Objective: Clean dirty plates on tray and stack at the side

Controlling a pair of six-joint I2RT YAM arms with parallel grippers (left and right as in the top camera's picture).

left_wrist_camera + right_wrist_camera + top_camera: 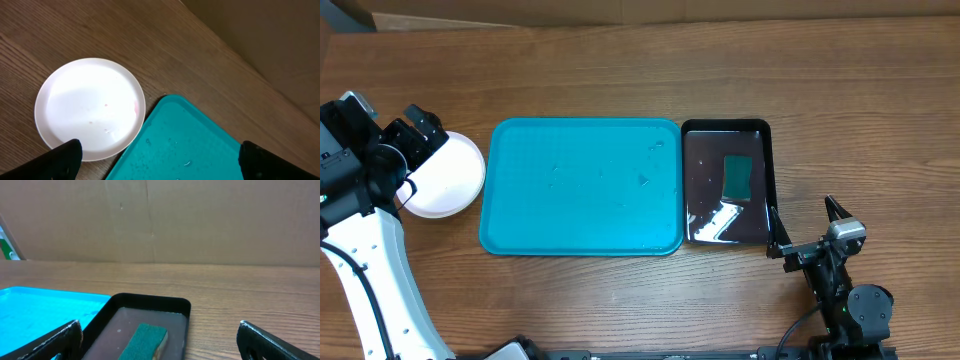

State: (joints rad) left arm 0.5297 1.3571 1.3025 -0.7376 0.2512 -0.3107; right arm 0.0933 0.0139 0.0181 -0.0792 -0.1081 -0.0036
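On a wooden desk (620,300) backed by cardboard (150,220), a white plate (445,180) lies left of the tray (580,190), just by the open, empty left gripper (159,159); the right gripper (159,330) is open too.

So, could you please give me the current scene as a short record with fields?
white plate: on table, beside turquoise tray corner
turquoise tray: no plates on it, few droplets
black tray: right of turquoise tray, holds green sponge
left hand: open, empty, above plate edge and tray corner
right hand: open, empty, near black tray
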